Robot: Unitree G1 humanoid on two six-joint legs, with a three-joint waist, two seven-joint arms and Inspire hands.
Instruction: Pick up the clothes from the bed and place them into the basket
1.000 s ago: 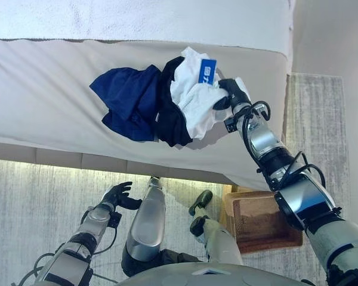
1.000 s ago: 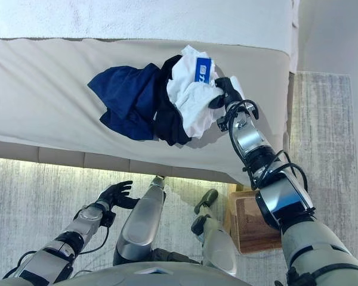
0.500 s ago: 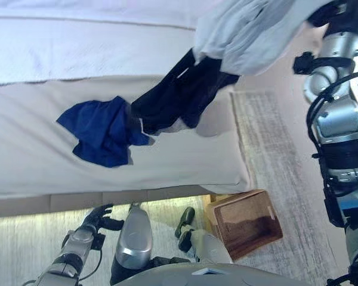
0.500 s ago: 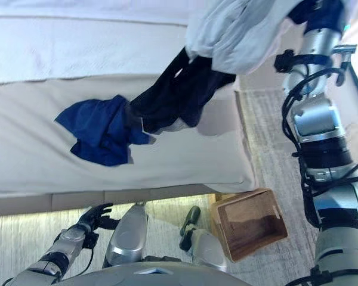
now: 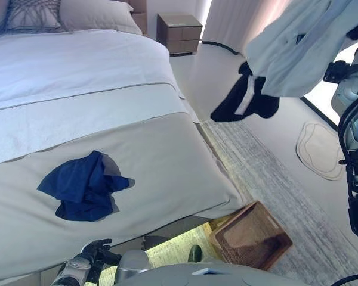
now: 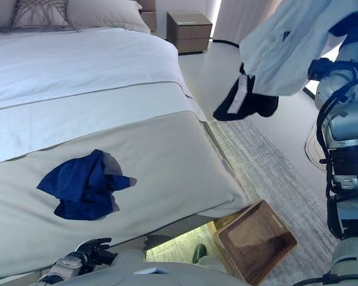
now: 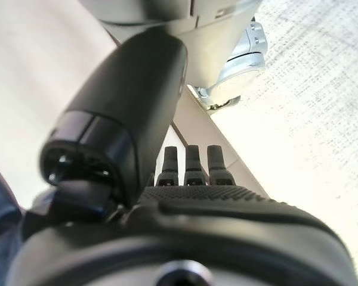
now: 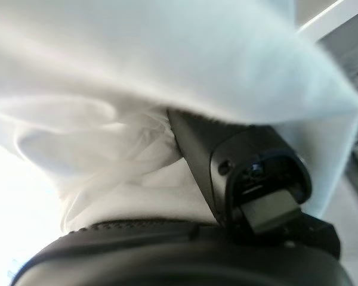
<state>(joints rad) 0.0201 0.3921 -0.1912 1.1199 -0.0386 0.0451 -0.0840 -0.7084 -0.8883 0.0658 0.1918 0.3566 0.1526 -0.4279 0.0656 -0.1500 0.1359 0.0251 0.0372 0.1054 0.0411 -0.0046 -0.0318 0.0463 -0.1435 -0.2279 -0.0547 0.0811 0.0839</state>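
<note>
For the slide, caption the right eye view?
Right hand lifts white garment and black garment off bed; blue garment remains.

**Right arm raised, left arm low**

The silver-grey right arm reaches high, its dark right hand (image 8: 238, 173) with the thumb buried in cloth. The dark left hand (image 5: 94, 250) hangs low, fingers (image 7: 187, 162) straight and relaxed, holding nothing.

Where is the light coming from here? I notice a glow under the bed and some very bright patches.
Left eye view: a warm strip glows under the beige bed, lighting the brown woven basket; daylight glares from a bright window at far right. Right wrist view: the white garment gripped by the right robot hand partly washes out to glare.
</note>
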